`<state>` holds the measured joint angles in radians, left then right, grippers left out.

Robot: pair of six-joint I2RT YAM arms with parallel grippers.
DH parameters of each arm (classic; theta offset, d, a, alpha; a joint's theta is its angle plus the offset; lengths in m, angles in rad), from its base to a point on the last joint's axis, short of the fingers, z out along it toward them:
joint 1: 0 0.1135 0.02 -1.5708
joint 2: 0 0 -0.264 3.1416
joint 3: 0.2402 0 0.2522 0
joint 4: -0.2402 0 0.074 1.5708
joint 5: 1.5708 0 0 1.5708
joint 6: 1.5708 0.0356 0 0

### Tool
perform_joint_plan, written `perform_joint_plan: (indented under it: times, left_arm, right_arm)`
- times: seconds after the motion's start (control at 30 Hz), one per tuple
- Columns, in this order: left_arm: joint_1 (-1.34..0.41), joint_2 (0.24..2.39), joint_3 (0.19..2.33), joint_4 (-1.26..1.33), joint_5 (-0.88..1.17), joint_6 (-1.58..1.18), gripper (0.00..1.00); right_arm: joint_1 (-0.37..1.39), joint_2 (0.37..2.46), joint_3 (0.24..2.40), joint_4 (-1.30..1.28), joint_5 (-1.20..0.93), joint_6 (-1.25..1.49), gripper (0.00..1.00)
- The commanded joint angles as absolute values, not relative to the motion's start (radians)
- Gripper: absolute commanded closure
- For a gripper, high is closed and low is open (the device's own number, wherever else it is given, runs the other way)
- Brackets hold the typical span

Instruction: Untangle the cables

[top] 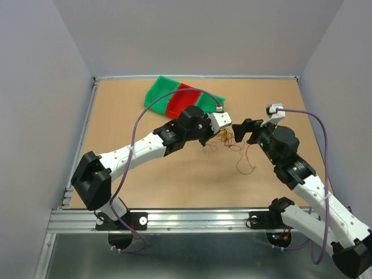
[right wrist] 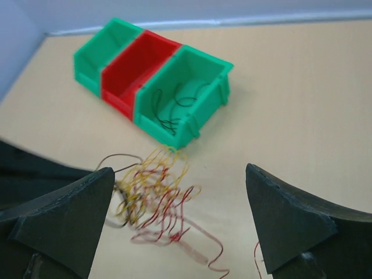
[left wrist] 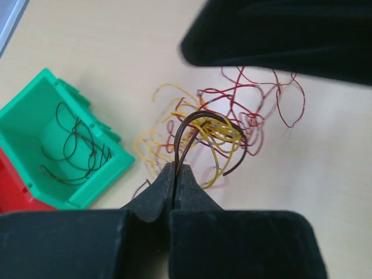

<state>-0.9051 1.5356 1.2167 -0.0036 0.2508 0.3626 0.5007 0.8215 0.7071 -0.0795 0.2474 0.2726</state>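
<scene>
Left gripper [left wrist: 175,174]: you have it pinched tight on a thin dark brown wire strand [left wrist: 203,115] looping out of the clump of thin curly red, yellow and black cables [left wrist: 221,125]. The clump hangs over the light wooden table [top: 174,186], just beside a green plastic bin [right wrist: 209,104] that contains black strands [left wrist: 75,145]. Your right gripper [right wrist: 180,174] is spread wide near the clump, holding nothing.

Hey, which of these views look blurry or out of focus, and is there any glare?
Top external view: evenly lit, sharp, no glare, but the cables are tiny. Left wrist view: strands crisp, the left gripper close to the lens soft. Right wrist view: softest overall, with the bins and the right gripper slightly blurred.
</scene>
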Motion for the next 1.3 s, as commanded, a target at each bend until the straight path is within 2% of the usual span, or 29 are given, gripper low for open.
perform_joint_plan:
  times: [0.0,0.23,0.43,0.67,0.77,0.8,0.83,0.87,0.9,1.0,1.1,1.13,1.27]
  left_arm:
    - [-0.884,1.46,1.203,0.083,0.218,0.327,1.0]
    - [-0.879,1.416,1.178,0.097,0.224,0.331,1.0]
    - [-0.876,1.387,1.17,0.097,0.242,0.315,1.0]
    - [-0.828,1.283,1.103,0.195,0.192,0.249,1.0]
    - [-0.808,1.23,1.065,0.247,0.141,0.221,1.0]
    - [-0.802,1.218,1.057,0.256,0.134,0.215,1.0]
    - [-0.793,1.197,1.049,0.273,0.133,0.206,1.0]
    - [-0.789,1.186,1.036,0.281,0.117,0.199,1.0]
    - [-0.785,1.177,1.029,0.29,0.104,0.196,1.0]
    - [-0.77,1.146,1.003,0.331,0.019,0.163,1.0]
    - [-0.729,1.134,0.982,0.373,-0.074,0.104,1.0]
    - [-0.701,1.135,0.979,0.382,-0.081,0.091,1.0]
    - [-0.64,1.144,0.985,0.385,-0.104,0.041,1.0]
  right_arm:
    - [0.505,0.715,0.689,0.037,0.01,0.189,0.0]
    - [0.505,0.774,0.692,0.092,-0.202,0.111,0.0]
    - [0.505,0.943,0.713,0.182,-0.336,0.041,0.05]
    - [0.505,1.04,0.742,0.166,-0.46,0.014,0.12]
    - [0.505,1.052,0.75,0.153,-0.494,0.009,0.42]
    - [0.506,1.052,0.752,0.15,-0.483,0.009,0.62]
    - [0.505,1.048,0.756,0.146,-0.445,0.021,0.73]
    - [0.505,1.042,0.756,0.14,-0.419,0.029,0.91]
    - [0.506,1.032,0.755,0.134,-0.355,0.038,0.98]
    - [0.506,0.98,0.756,0.08,-0.197,0.098,0.99]
    - [0.505,0.918,0.761,0.003,0.122,0.169,0.99]
    - [0.505,0.872,0.753,-0.046,0.285,0.211,1.0]
    - [0.505,0.76,0.718,-0.071,0.526,0.276,0.99]
